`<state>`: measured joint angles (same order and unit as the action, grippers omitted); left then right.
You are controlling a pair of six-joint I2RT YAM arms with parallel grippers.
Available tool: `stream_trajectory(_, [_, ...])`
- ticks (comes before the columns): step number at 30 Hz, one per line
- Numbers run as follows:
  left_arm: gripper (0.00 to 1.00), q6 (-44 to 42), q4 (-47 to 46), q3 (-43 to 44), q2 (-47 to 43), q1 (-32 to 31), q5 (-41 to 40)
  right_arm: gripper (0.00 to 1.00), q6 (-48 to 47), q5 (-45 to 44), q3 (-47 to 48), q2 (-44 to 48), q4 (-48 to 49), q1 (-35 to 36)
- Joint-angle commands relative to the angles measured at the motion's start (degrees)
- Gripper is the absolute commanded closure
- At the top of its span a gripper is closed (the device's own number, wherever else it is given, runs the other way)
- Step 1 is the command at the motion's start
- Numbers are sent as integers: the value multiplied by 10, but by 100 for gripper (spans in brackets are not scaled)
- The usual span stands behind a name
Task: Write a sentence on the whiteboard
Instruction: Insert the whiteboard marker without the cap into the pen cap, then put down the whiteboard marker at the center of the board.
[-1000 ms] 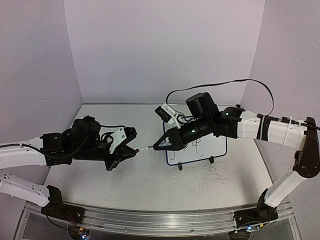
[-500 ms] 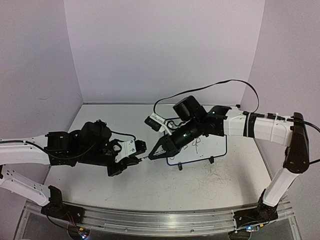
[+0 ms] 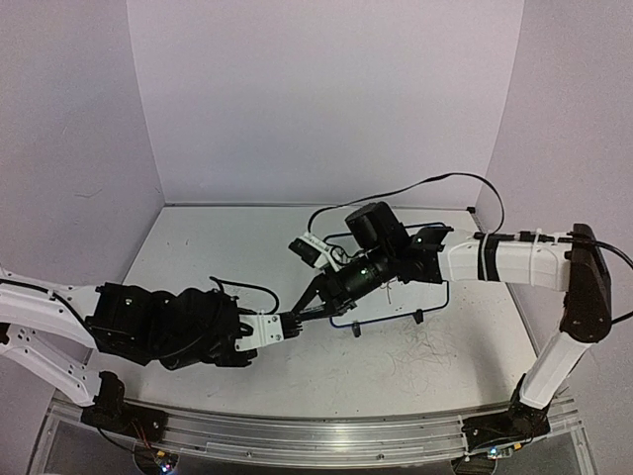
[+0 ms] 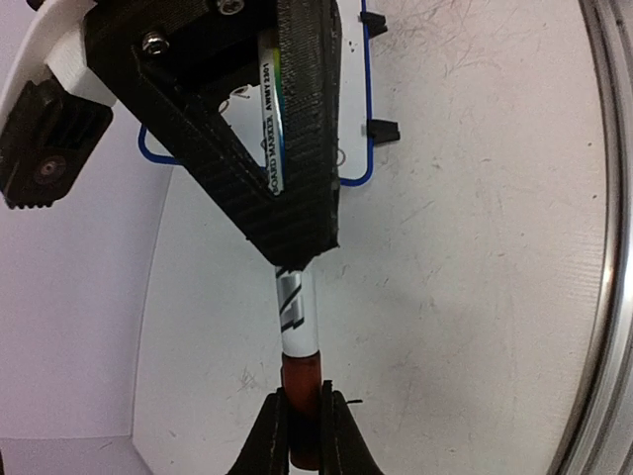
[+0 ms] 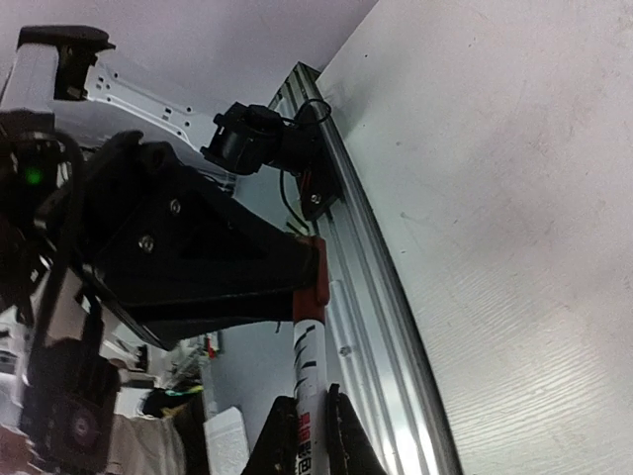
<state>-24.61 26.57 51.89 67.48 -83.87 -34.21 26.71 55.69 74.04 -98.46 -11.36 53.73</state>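
The whiteboard (image 3: 420,292), white with a thin blue frame and black clip feet, stands at the right centre, partly hidden by my right arm; its frame also shows in the left wrist view (image 4: 368,99). A few dark strokes of the sentence (image 3: 390,287) show, unreadable. My right gripper (image 3: 309,309) is shut on the white barrel of a marker (image 5: 308,361), left of the board. My left gripper (image 3: 285,323) is shut on the marker's red cap (image 4: 300,381), which sits against the barrel (image 4: 300,317). The two grippers meet tip to tip above the table.
The white tabletop (image 3: 396,366) carries faint grey scuff scribbles at the front right. A metal rail (image 3: 316,435) runs along the near edge and shows in the right wrist view (image 5: 371,307). Purple walls close the back and sides. A black cable (image 3: 435,183) loops above the right arm.
My left arm has swung right and lower, and its open jaws have closed on the marker's red cap. My right gripper has carried the marker left and down, away from the board.
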Motion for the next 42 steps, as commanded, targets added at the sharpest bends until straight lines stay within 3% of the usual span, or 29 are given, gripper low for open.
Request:
stream_trajectory(1, [100,-27,-206,9,12,-35,-40,100,157,34,-20,-17,198,27])
stream_trajectory(3, [100,-6,-194,-2,8,-35,-33,99,138,0,-20,-6,181,23])
stream_trajectory(8, [100,144,-106,-28,-13,-34,-4,51,44,-89,-79,82,116,-45])
stream_trajectory(9, [100,187,-95,-43,-19,-34,1,46,30,-111,-88,109,115,-58])
stream_trajectory(15, [100,456,-88,-117,-44,-27,-4,16,-59,-445,-48,276,-9,-69])
stream_trajectory(18, [100,585,-86,-137,-38,-10,-12,8,-67,-595,-43,361,-36,-69])
stream_trajectory(23, [100,848,-91,-191,-16,120,44,2,-105,-642,-34,426,-51,-69])
stream_trajectory(31, [94,939,-77,-195,51,197,86,2,-102,-660,-50,485,-66,-69])
stream_trajectory(33, [85,948,-77,-197,57,207,93,2,-103,-667,-54,504,-66,-69])
stream_trajectory(38, [45,923,-30,-157,33,233,101,2,-106,-692,-37,531,-80,-69])
stream_trajectory(42, [21,821,25,-58,-34,265,76,2,-119,-780,40,505,-135,-69])
